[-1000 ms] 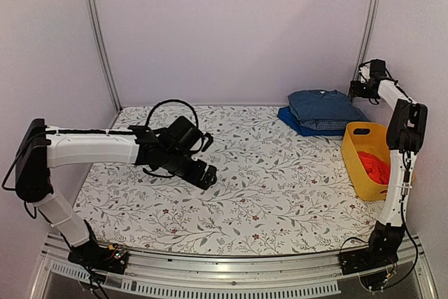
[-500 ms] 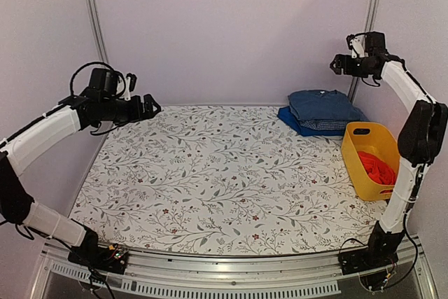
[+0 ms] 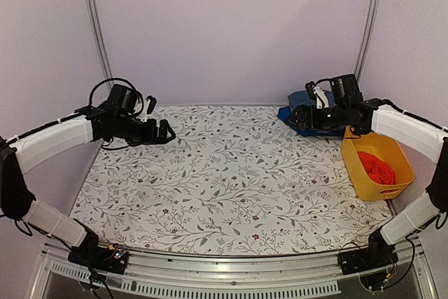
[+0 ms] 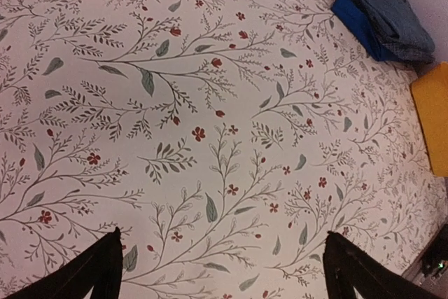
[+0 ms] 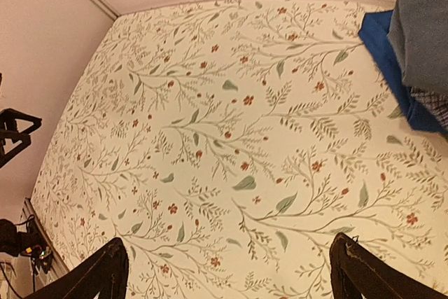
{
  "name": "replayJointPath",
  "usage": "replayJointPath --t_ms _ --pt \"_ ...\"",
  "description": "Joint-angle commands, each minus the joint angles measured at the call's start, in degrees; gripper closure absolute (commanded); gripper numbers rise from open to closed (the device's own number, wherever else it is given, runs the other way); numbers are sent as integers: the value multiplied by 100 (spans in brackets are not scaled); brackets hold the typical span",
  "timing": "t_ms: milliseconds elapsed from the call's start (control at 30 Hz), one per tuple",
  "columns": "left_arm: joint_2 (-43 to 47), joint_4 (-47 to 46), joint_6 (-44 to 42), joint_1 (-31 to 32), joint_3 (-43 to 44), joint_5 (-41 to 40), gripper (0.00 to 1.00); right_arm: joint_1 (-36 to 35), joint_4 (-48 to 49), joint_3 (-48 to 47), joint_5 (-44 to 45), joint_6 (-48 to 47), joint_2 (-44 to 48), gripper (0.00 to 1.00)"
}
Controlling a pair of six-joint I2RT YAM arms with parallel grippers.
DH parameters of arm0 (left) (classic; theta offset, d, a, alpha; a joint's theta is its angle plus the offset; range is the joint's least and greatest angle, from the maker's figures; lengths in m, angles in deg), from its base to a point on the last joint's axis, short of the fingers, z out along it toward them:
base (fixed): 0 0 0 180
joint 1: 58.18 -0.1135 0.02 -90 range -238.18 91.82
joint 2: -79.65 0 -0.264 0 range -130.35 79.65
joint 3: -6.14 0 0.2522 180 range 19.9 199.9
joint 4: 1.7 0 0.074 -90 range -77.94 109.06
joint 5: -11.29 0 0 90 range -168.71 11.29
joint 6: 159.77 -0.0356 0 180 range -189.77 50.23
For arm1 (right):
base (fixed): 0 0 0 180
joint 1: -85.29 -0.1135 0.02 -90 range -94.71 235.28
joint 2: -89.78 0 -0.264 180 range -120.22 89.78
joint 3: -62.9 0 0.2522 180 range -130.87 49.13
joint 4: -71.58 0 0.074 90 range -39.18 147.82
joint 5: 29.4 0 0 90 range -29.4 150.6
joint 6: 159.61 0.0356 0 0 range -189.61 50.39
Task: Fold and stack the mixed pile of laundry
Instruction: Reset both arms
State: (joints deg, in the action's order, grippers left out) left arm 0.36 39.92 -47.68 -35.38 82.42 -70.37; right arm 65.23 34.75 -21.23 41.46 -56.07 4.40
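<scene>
Both arms hover over the table (image 3: 231, 180). L gripper (image 3: 166, 133) spread wide, empty, near far-left edge; R gripper (image 3: 297, 117) wide too, empty, beside the folded stack (image 4: 385, 12) at far-right corner. Red-orange cloth (image 3: 374, 166) sits in yellow basket (image 3: 358, 176), right edge — prob. next: R reaches in, pinches it.

Folded blue garments (image 3: 284, 113) lie stacked just beside the yellow basket (image 3: 353, 166) holding a red-orange cloth (image 3: 376, 167).

The table (image 3: 231, 180) is white, patterned all over with grey-green leafy sprigs and small red flowers. A slate-blue garment (image 4: 385, 5) tops a bright blue piece (image 4: 350, 13). The checked piece (image 5: 435, 101) beside them seems blue and white, in fine squares. The basket (image 3: 353, 166) is plain yellow, and the cloth (image 3: 376, 167) inside it is red-orange.
</scene>
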Motion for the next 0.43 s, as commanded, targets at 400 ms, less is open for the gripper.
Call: replayJointPath --t_ms 400 --pt "660 -711 682 695 -1730 -151 1 -1800 1610 2919 616 1836 1371 1"
